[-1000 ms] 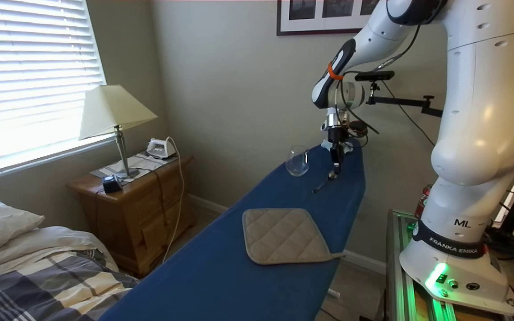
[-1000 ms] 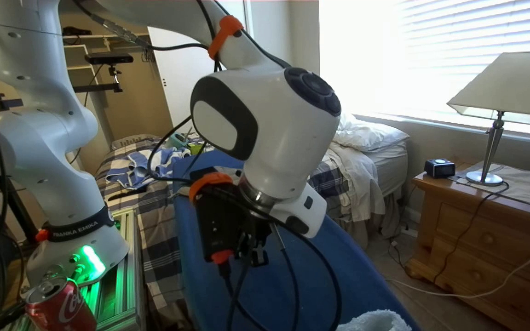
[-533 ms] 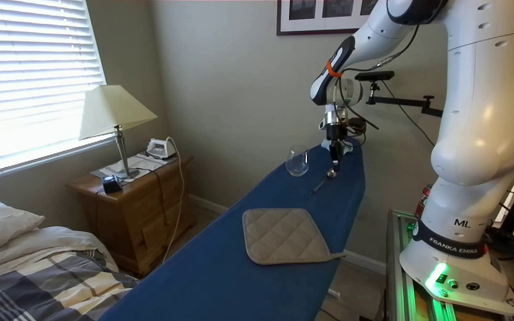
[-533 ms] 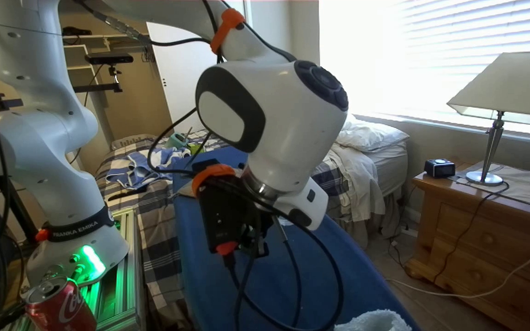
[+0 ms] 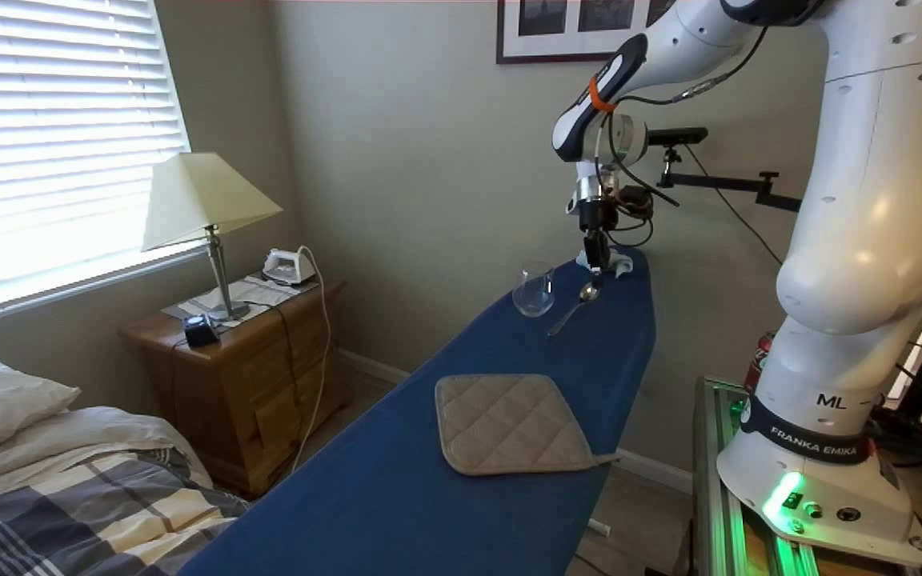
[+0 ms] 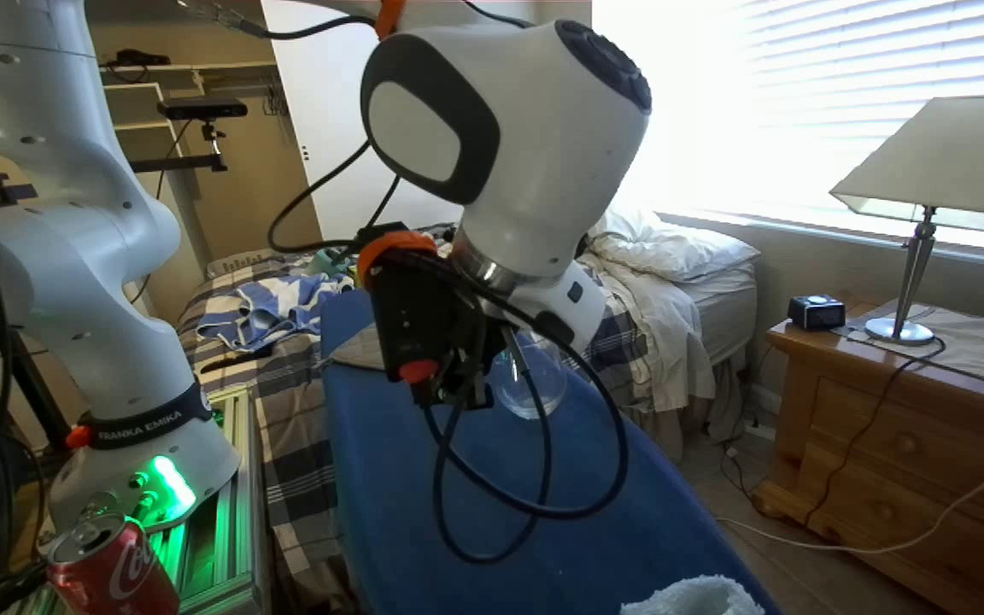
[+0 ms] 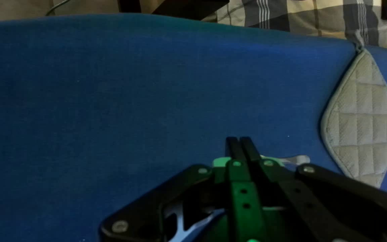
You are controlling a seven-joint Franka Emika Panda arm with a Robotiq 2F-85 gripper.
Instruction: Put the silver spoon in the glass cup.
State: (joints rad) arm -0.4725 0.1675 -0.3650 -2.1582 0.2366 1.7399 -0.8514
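The silver spoon (image 5: 567,320) hangs tilted from my gripper (image 5: 596,280) in an exterior view, bowl end up near the fingertips and handle sloping down-left. In the wrist view the fingers (image 7: 240,138) are nearly together, and the end of the spoon's handle (image 7: 299,159) shows beside them; the rest is hidden behind the gripper. The glass cup (image 5: 533,294) stands upright on the blue ironing board, left of the spoon in that exterior view. The cup also shows behind the cables in an exterior view (image 6: 511,393), where the spoon is hidden. The cup is out of the wrist view.
A tan quilted pad (image 5: 513,424) lies on the blue ironing board (image 5: 397,488); it shows in the wrist view too (image 7: 364,117). A pale whitish lump (image 6: 697,595) sits near the board's narrow end. Looped cables (image 6: 624,453) hang below the wrist.
My gripper has risen with the spoon, which has moved up and slightly left in an exterior view, closer to the cup. The cup and the pad have not moved.
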